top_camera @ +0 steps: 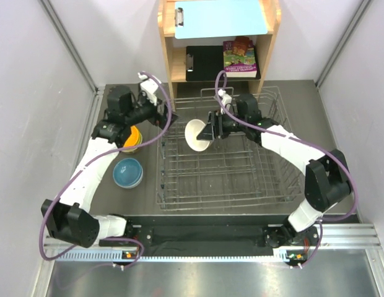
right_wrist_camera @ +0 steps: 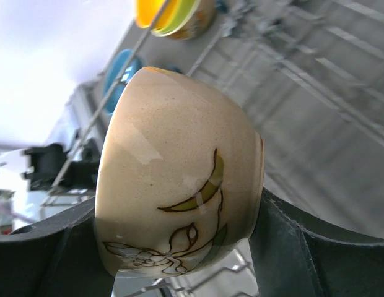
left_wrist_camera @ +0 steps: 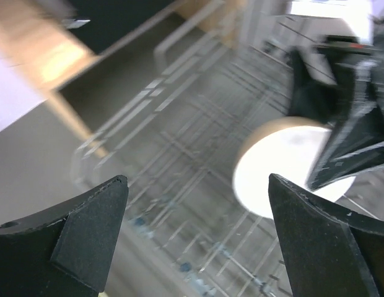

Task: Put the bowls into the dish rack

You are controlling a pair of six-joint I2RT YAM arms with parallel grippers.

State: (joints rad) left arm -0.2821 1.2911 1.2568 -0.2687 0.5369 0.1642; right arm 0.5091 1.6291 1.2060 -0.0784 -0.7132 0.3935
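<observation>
My right gripper (top_camera: 209,131) is shut on a beige bowl with a leaf pattern (top_camera: 197,135), holding it on its side over the far left part of the silver wire dish rack (top_camera: 241,179). In the right wrist view the bowl (right_wrist_camera: 179,167) sits between both fingers. My left gripper (top_camera: 162,116) is open and empty at the rack's far left corner; its view shows the held bowl (left_wrist_camera: 279,167) ahead. A stack with orange and lime green bowls (top_camera: 133,137) stands left of the rack, partly under the left arm. A blue bowl (top_camera: 128,172) sits nearer. No white bowl shows.
A wooden shelf unit (top_camera: 167,55) stands behind the rack, with a blue clipboard (top_camera: 220,17) on top and a black clipboard and a book inside. Grey walls close in both sides of the table.
</observation>
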